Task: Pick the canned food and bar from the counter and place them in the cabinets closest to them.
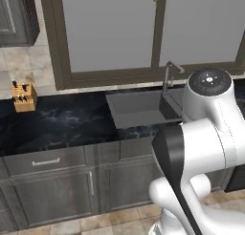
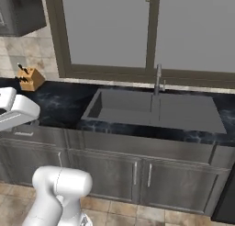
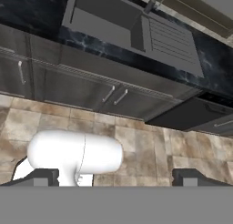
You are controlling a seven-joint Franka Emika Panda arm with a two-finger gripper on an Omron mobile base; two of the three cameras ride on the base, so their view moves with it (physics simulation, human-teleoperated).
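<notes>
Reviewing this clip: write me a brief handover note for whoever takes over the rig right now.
Gripper: open, holding nothing, its tips wide apart in the hand view, aimed at the tiled floor and base cabinets.
In front of the base: sink with faucet in the dark counter, knife block at the counter's left.
The canned food and bar are not visible here.
Done: no sign of either item placed.
Left: find both items, pick each, put it in the nearest cabinet.

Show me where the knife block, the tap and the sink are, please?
knife block (image 1: 24, 97), left base view, front of the wooden block.
tap (image 2: 158, 80), right base view, its upright stem.
sink (image 2: 133, 106), right base view, bare basin floor.
</notes>
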